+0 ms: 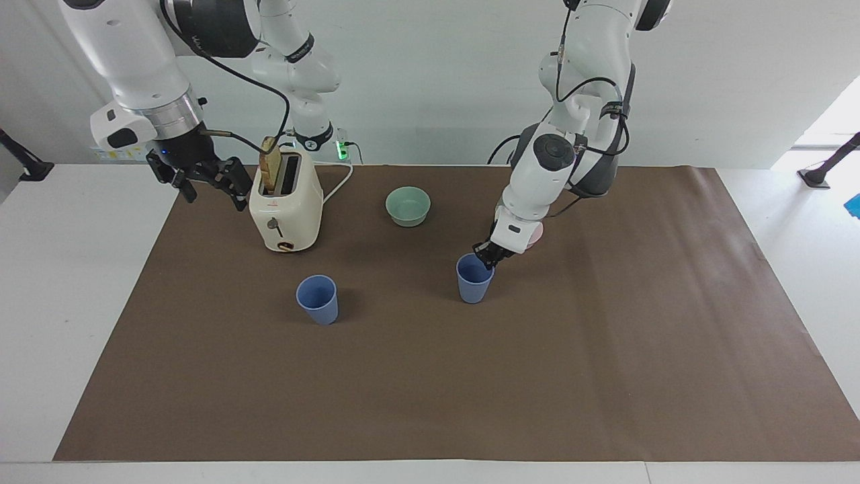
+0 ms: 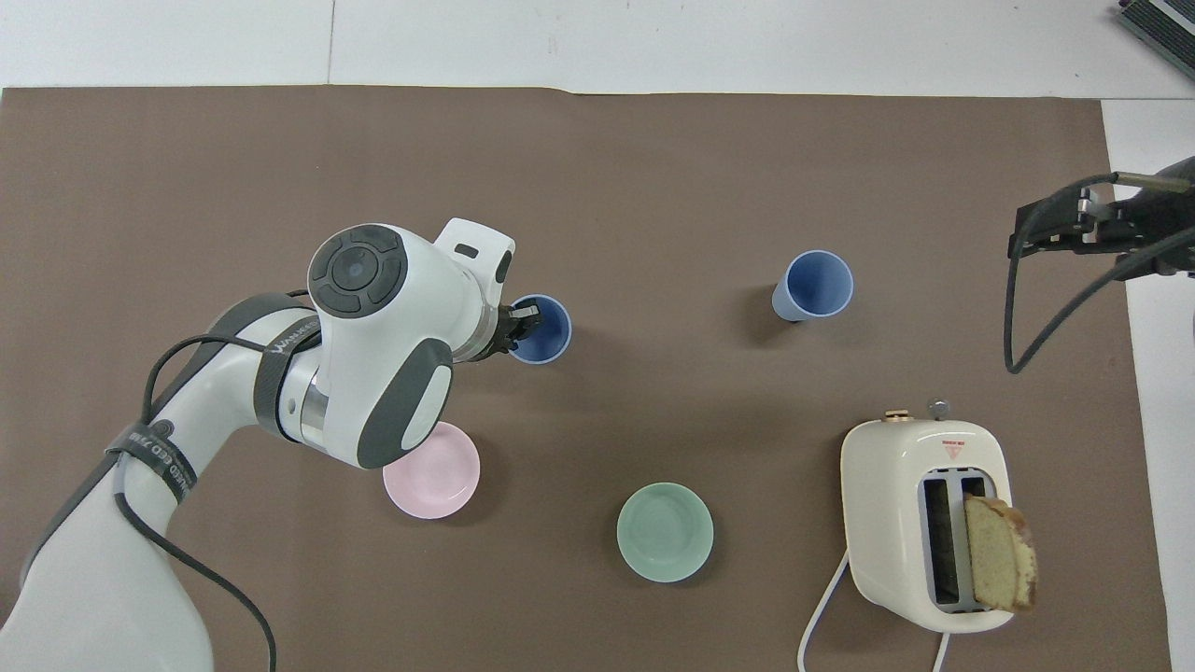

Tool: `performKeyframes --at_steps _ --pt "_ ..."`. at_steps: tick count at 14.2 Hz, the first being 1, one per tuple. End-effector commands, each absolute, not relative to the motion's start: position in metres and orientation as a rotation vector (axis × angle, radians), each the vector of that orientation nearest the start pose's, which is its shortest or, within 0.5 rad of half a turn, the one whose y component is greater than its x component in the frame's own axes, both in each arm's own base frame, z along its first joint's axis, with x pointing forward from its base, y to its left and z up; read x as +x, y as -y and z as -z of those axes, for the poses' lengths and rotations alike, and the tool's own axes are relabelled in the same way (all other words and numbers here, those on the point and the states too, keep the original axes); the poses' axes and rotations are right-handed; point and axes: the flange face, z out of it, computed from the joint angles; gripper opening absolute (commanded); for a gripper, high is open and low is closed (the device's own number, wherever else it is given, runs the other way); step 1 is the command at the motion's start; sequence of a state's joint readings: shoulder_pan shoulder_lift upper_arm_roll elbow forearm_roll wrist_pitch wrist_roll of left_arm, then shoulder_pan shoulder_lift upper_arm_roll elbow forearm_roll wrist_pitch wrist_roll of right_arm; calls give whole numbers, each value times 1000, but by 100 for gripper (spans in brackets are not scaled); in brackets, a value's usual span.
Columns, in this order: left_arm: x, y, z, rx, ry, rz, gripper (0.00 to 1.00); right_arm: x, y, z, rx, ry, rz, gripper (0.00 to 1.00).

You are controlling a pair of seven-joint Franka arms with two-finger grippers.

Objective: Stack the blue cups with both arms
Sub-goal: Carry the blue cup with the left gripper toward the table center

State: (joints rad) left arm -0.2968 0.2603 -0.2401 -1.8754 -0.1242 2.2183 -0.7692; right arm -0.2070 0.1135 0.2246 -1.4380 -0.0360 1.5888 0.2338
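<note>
Jaws of left gripper pinch rim of small matte blue plastic cup, one finger inside. Second blue cup stands toward right arm's end. Right gripper waits spread beside cream toaster. Advise opening jaws to release cup, then backing away, cup kept upright.

Bright, even room light, both views sharp with no motion blur. Soft short shadows: the toaster and each blue cup drop faint dark patches on the brown mat. Strong daylight spills in at the left arm's end of the table, washing out that corner in the facing view. Mild sheen on the white arm shells. A small green indicator light glows by the wall.
</note>
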Motion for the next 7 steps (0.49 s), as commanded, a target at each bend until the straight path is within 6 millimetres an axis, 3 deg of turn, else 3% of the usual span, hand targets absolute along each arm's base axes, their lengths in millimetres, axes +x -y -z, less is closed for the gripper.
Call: performKeyframes --at_steps 1,4,7 --pt "542 311 -389 -3284 474 -10 100 587 4 -627 -3129 -325 70 100" --pt "550 299 -405 -3264 471 20 100 587 4 -627 -3129 -325 70 100" --pt "563 269 -441 -3178 395 100 100 589 3 -626 -3109 -311 95 100"
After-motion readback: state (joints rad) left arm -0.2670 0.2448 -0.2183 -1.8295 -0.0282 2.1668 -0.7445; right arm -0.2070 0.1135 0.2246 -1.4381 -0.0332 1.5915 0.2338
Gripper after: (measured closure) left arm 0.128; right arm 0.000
